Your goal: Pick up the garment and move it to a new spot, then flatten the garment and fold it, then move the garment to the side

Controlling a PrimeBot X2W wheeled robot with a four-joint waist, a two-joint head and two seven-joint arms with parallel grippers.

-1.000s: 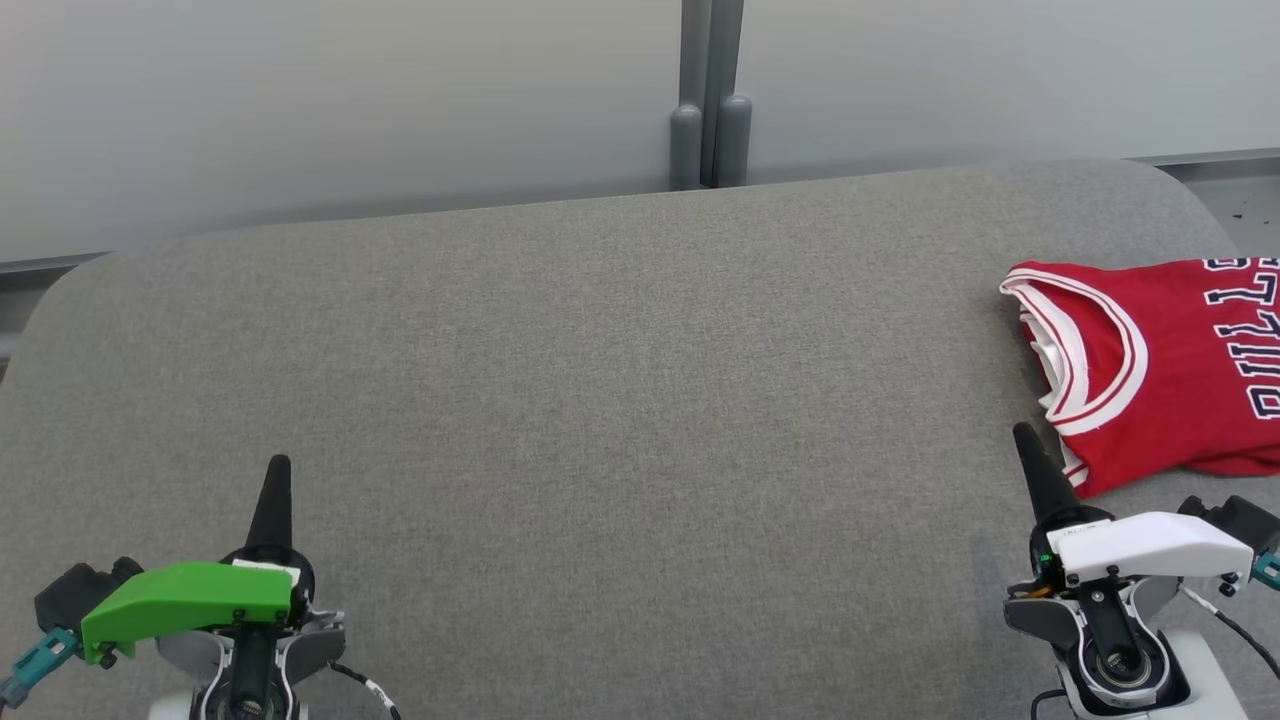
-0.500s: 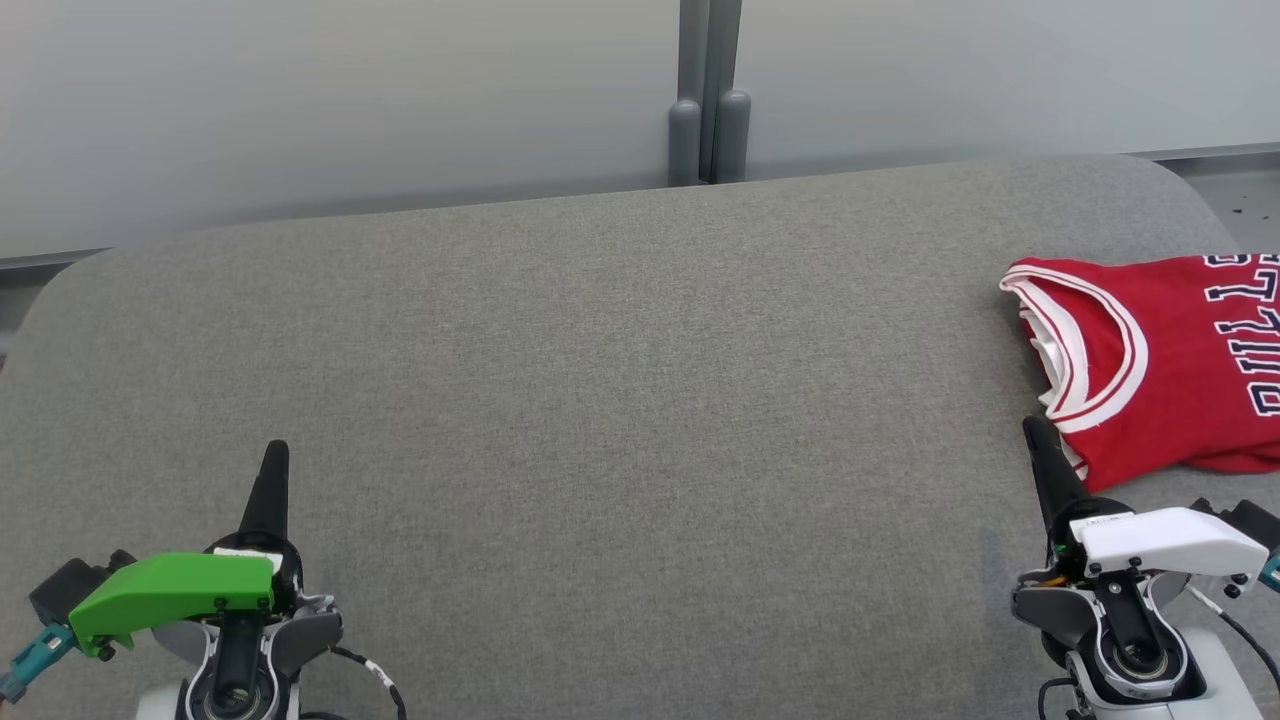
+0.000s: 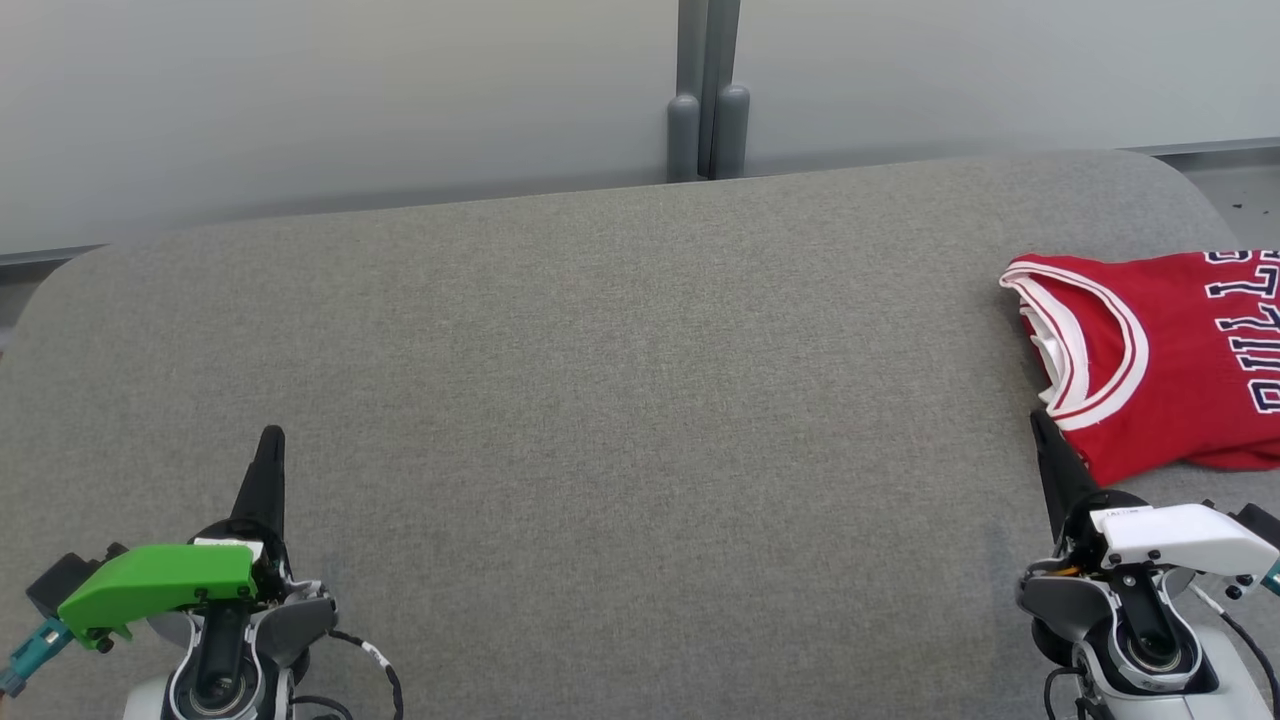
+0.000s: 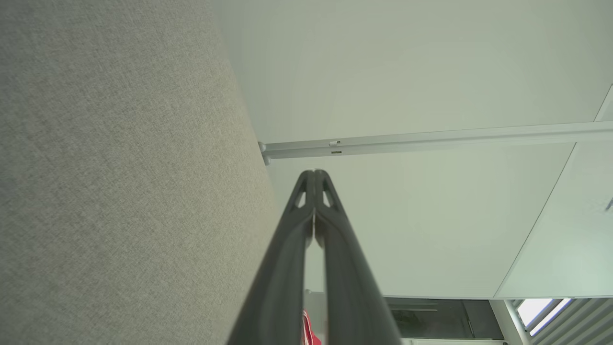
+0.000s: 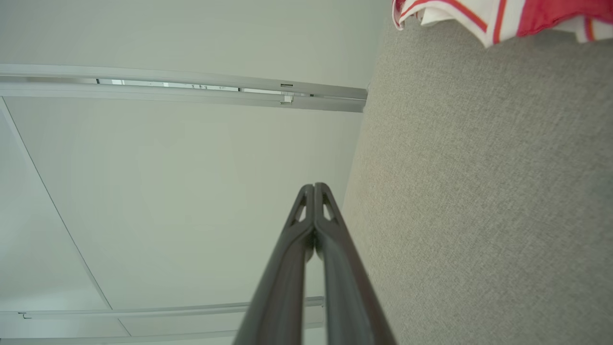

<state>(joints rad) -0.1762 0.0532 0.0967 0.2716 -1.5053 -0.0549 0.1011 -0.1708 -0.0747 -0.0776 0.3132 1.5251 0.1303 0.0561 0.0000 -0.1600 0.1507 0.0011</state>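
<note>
**Left side.** The left hand (image 3: 270, 440) sits at the lower left of the head view, above the near part of the table (image 3: 620, 400). Its two dark fingers are pressed together along their length and carry nothing. The left wrist view confirms this: the tips of the left hand (image 4: 314, 173) meet with no gap. The hand points away from the robot toward the pale wall panels (image 3: 300, 100), in what reads as a parked posture that keeps it clear of the work area.

**Centre.** The grey fabric top of the table is bare between the two hands. A grey post (image 3: 708, 90) stands behind its far edge.

**Right side.** The right hand (image 3: 1036, 420) is likewise pressed together and holds nothing. The right wrist view shows its fingertips (image 5: 314, 187) closed on each other. Its tip lies just beside the near left corner of the garment (image 3: 1160, 360); contact cannot be confirmed.

**Garment.** The red jersey with white trim lies flat on the table at the far right, neckline turned toward the centre. Its trimmed edge (image 5: 479, 14) also shows at the top of the right wrist view. The garment runs out of frame on the right, so the fold cannot be fully checked. It appears folded and set aside, which suggests the final step is complete or nearly so.
</note>
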